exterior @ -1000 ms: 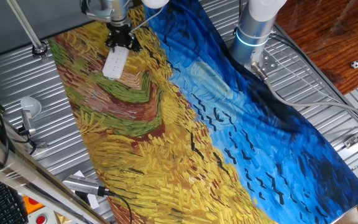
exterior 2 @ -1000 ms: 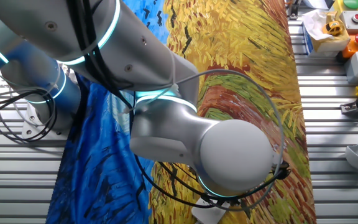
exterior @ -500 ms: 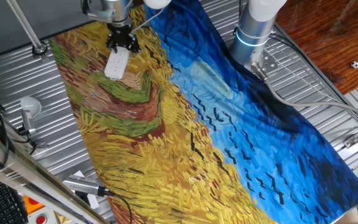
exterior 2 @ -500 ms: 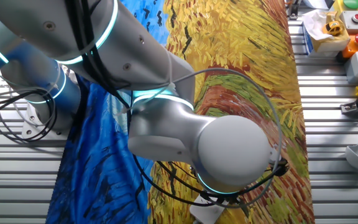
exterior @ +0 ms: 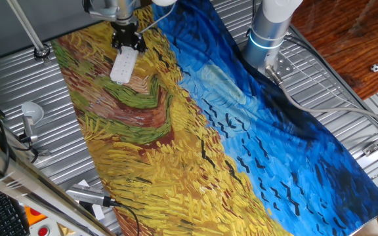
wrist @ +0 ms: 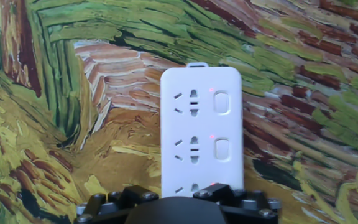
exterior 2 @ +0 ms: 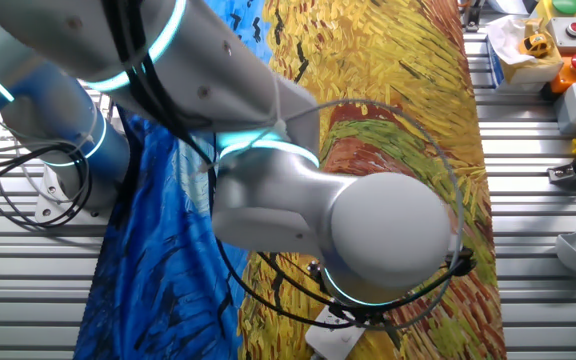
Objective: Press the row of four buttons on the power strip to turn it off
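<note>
The power strip [exterior: 123,66] is a white bar lying on the yellow part of the painted cloth, far left in one fixed view. My gripper [exterior: 127,43] hangs over its far end, black fingers pointing down; no gap or contact shows there. In the hand view the power strip [wrist: 201,130] fills the middle, with two rounded buttons [wrist: 221,101] visible down its right side and small red lights beside them. The black gripper body [wrist: 173,208] covers the strip's near end. In the other fixed view the arm hides all but a corner of the strip [exterior 2: 333,340].
The painted cloth [exterior: 195,131] covers the slatted metal table. A white-and-grey gadget with a black cable [exterior: 87,196] lies at the near left, with a white stand [exterior: 31,113] beside the cloth. The arm's base [exterior: 268,33] stands at the back right. Boxes with coloured buttons [exterior 2: 568,40] sit beyond the cloth.
The gripper has shifted slightly straight up over the strip's far end. The strip itself shifted only a few pixels.
</note>
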